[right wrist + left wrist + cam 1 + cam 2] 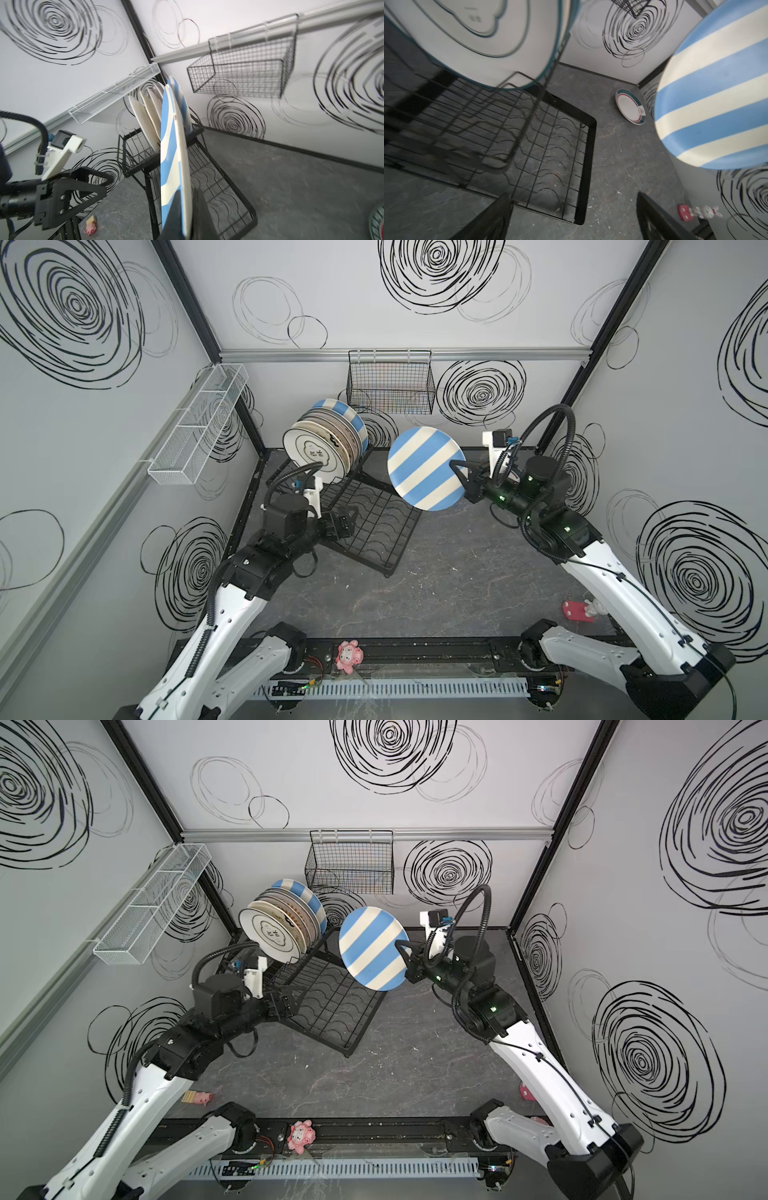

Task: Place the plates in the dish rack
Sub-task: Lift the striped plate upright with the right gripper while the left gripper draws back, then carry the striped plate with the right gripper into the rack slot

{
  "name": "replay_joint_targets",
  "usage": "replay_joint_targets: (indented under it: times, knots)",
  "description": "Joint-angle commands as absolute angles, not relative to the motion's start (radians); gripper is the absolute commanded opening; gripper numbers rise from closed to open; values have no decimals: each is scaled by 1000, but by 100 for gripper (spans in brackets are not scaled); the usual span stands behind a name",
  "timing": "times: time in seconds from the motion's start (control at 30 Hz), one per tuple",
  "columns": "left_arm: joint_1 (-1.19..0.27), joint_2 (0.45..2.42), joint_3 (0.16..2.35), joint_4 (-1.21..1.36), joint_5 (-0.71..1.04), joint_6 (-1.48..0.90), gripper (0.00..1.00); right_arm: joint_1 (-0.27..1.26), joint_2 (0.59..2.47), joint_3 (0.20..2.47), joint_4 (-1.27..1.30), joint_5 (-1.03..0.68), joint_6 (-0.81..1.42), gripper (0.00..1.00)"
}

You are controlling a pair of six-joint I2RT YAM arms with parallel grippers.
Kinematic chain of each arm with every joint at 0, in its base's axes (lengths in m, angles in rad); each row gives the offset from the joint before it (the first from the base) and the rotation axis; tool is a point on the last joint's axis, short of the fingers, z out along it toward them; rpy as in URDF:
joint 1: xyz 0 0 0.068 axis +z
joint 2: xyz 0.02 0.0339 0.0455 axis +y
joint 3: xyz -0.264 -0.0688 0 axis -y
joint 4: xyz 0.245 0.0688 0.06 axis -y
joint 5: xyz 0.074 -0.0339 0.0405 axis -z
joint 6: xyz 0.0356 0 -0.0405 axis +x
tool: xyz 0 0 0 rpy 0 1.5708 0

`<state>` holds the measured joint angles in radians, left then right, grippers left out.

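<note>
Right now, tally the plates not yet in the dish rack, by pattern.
blue-and-cream striped plate: 1, clamped at its rim in the right gripper
teal-rimmed plate: 1, lying on the tabletop
Total in view: 2

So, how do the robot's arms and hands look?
The left arm and right arm have white shells on the links, black joints and a black ribbed hose. The right one shows green lights. The left hand and right hand are black, each with a white camera mount.
</note>
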<state>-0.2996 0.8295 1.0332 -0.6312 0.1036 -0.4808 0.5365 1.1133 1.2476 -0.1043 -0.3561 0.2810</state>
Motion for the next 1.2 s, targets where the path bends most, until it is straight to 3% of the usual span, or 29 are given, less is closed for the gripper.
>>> replay_joint_targets:
  times: [0.0, 0.23, 0.4, 0.53, 1.17]
  knots:
    - [-168, 818, 1085, -773, 149, -381, 96, 590, 1169, 1376, 15, -343, 161, 0]
    - [125, 809, 1017, -801, 333, -298, 96, 752, 1354, 1543, 97, -322, 18, 0]
    - [185, 786, 925, -745, 330, -319, 96, 846, 1492, 1666, 91, -252, -118, 0]
    - [247, 772, 831, -657, 436, -373, 96, 881, 1570, 1707, 138, -206, -182, 0]
    - [259, 761, 769, -617, 419, -364, 96, 896, 1782, 1848, 179, -165, -259, 0]
